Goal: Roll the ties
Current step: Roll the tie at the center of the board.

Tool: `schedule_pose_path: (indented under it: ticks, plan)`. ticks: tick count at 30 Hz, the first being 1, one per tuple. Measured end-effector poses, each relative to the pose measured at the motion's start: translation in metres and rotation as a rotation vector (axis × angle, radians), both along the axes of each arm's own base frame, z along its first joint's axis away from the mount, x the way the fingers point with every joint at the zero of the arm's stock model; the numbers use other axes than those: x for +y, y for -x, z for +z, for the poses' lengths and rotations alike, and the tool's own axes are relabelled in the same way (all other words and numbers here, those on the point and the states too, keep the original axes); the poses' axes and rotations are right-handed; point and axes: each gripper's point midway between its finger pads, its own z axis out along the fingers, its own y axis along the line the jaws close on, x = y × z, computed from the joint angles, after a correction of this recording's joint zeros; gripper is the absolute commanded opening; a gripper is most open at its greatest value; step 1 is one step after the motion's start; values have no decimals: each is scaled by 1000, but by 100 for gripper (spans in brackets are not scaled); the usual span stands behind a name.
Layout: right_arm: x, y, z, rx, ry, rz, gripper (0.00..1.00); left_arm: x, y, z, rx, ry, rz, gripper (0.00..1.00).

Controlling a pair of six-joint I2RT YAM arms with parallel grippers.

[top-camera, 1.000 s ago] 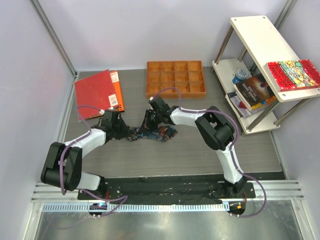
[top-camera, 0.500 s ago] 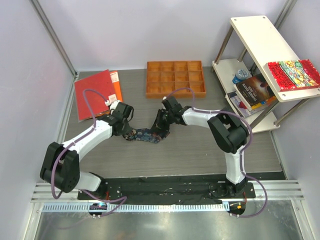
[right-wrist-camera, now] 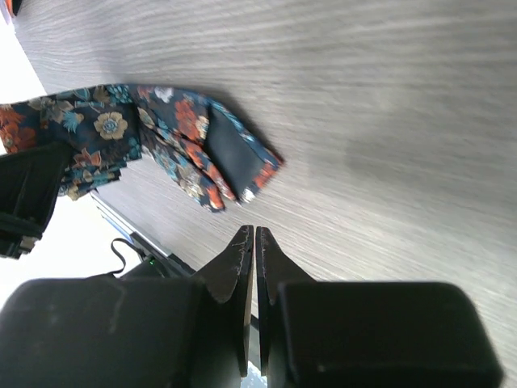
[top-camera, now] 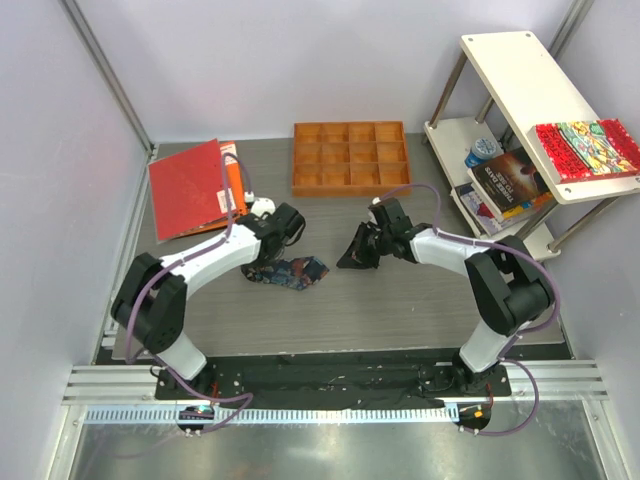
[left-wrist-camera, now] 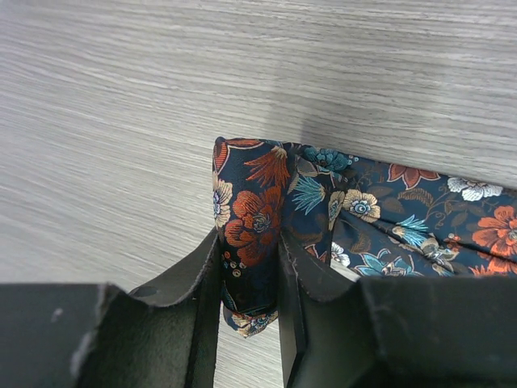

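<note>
The dark navy floral tie (top-camera: pixel 293 271) lies bunched on the grey table, left of centre. My left gripper (top-camera: pixel 277 252) is shut on a folded part of the tie (left-wrist-camera: pixel 250 234), which sits between its jaws in the left wrist view. My right gripper (top-camera: pixel 352 258) is shut and empty, a little to the right of the tie and apart from it. In the right wrist view the tie's pointed end (right-wrist-camera: pixel 234 166) lies flat just beyond the closed fingertips (right-wrist-camera: pixel 242 242).
An orange compartment tray (top-camera: pixel 350 157) stands at the back centre. A red book (top-camera: pixel 190 186) lies at the back left. A white shelf unit (top-camera: pixel 520 120) with books stands at the right.
My right gripper has let go of the tie and moved right, away from it. My left gripper has moved up with the tie, which is now more bunched.
</note>
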Motion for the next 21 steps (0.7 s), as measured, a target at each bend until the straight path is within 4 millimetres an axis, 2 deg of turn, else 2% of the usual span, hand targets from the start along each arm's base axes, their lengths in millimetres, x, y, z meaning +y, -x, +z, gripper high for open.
schedule_pose_path:
  ticks: [6, 15, 17, 18, 19, 21]
  plan:
    - [-16, 7, -1, 8, -2, -16, 9, -6, 5, -7, 31, -156, -55, 28]
    - [-29, 10, 9, -7, -27, -37, 8, -26, 6, -15, 55, -366, -162, 28]
    - [-31, 9, 11, -14, -33, -41, 8, -33, 6, -17, 59, -407, -188, 31]
    - [-31, 9, 13, -17, -36, -43, 8, -36, 7, -18, 61, -424, -201, 35]
    - [-32, 9, 14, -19, -39, -45, 8, -41, 7, -19, 60, -442, -215, 44]
    - [-35, 9, 15, -23, -44, -49, 9, -50, 7, -22, 61, -471, -242, 46]
